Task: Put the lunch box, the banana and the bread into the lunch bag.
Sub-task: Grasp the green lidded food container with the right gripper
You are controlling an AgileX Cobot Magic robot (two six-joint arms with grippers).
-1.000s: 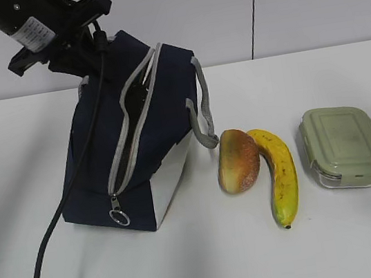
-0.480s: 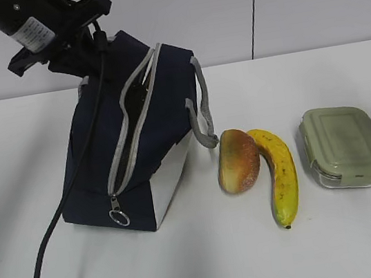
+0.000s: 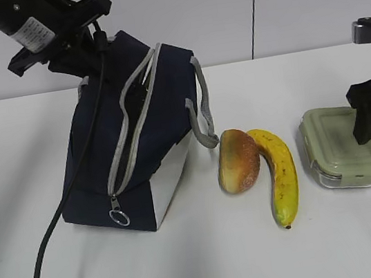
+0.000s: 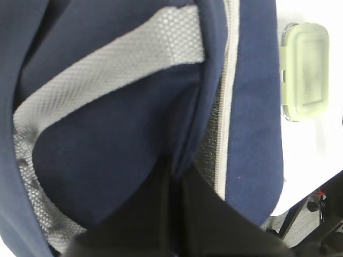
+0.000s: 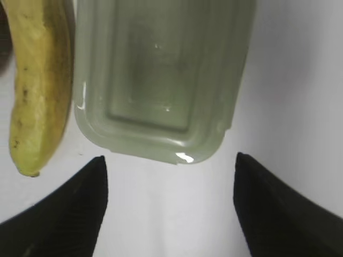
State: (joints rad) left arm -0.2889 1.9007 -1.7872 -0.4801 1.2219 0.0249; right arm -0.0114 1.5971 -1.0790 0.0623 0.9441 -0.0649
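**Right gripper lines up over the lunch box while the left holds the bag open**

The step in hand seems to be the first pick. The right gripper (image 5: 169, 206) hangs above the lunch box (image 3: 344, 145) with its two fingers (image 5: 69, 209) wide apart and nothing between them. The box sits on the table (image 3: 211, 261) at the far right, its green lid on. The left gripper (image 4: 174, 176) is closed on the dark fabric at the top of the lunch bag (image 3: 134, 146), beside a grey handle (image 4: 107, 80), and so keeps the zipper mouth open.

Next, I think, the right gripper must go down until its fingers stand on both sides of the box, then close.

The banana (image 3: 281, 170) lies just beside the box on its left, and the bread (image 3: 238, 160) touches the banana, so the finger on that side has little room. Whether the bag mouth is wide enough for the box is hard to judge from here.
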